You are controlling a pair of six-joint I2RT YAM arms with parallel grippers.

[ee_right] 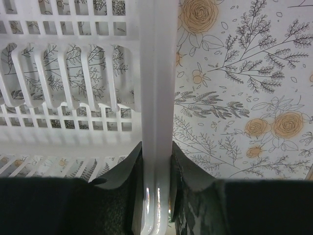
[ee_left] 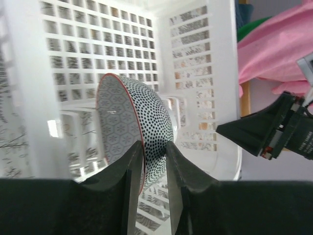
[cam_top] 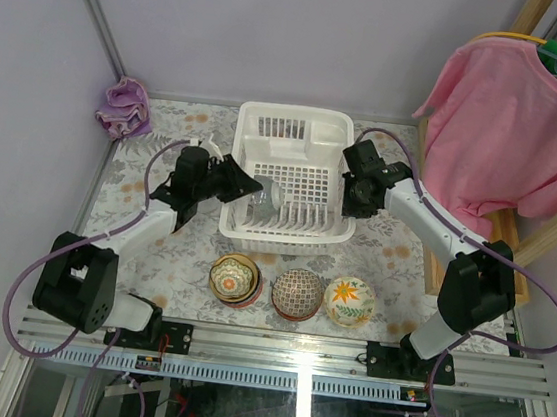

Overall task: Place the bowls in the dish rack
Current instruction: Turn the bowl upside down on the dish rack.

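Note:
The white dish rack (cam_top: 297,120) stands at the middle back of the table. A dotted bowl with a red rim (ee_left: 122,117) stands on edge inside it, by the left wall (cam_top: 265,197). My left gripper (ee_left: 154,147) straddles that bowl's rim, its jaws slightly apart, open. My right gripper (ee_right: 156,152) is shut on the dish rack's right rim (ee_right: 157,88), seen from above at the rack's right side (cam_top: 354,185). In front of the rack sit an orange-yellow stack of bowls (cam_top: 233,278), a speckled bowl (cam_top: 297,293) and a white bowl with an orange flower (cam_top: 349,301).
A purple cloth (cam_top: 124,105) lies at the back left corner. A pink shirt (cam_top: 514,125) hangs on a wooden frame at the right. A floral cloth (ee_right: 234,98) covers the table. Grey walls close the left and back.

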